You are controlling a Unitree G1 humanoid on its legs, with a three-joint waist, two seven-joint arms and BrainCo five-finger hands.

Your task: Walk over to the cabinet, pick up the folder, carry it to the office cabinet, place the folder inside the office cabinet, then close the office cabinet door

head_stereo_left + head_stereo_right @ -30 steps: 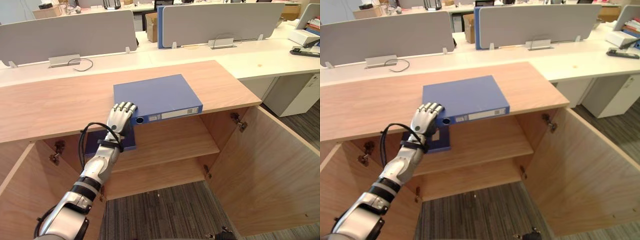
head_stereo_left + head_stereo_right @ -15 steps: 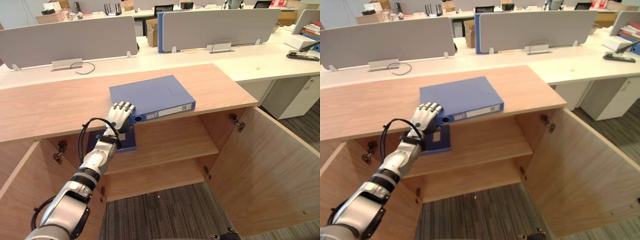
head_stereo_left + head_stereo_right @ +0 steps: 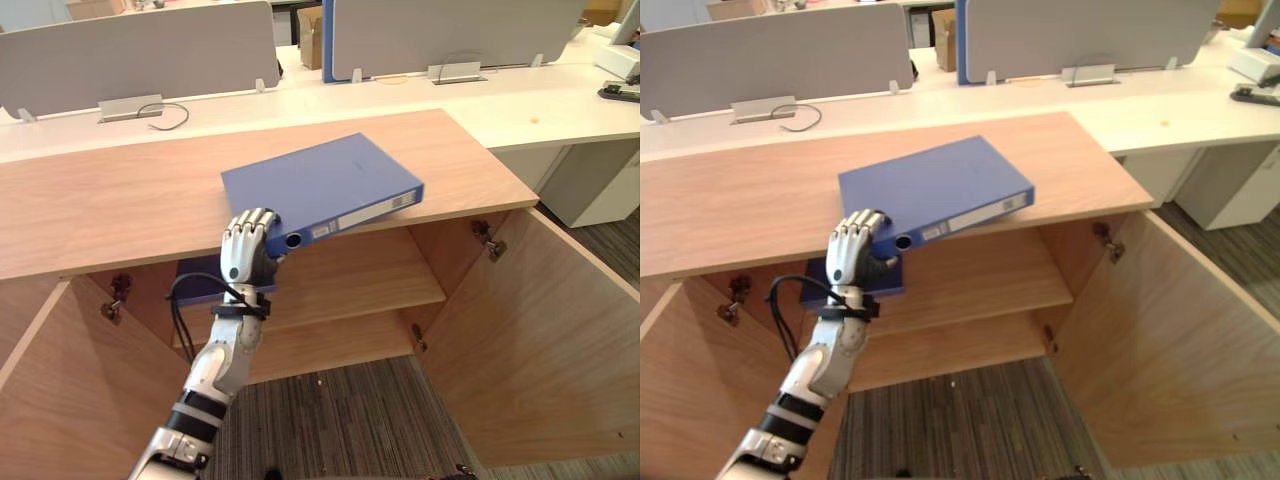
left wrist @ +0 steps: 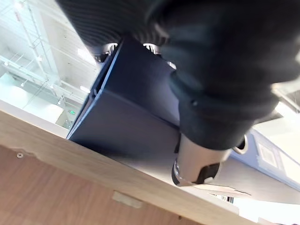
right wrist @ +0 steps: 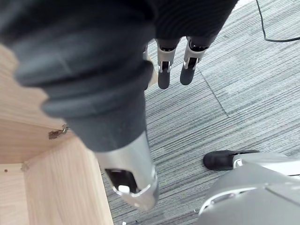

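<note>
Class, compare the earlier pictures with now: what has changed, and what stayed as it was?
The left hand has lifted the near corner of the blue folder, so it tilts, its spine swung askew to the front edge of the cabinet top. The camera shifted too. The other folder on the shelf and the open door stayed.

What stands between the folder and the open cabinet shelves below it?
The cabinet's top board does; both doors stand open. A second blue folder lies on the upper shelf's left part; the rest is bare. The left hand grips the folder on the cabinet top.
</note>
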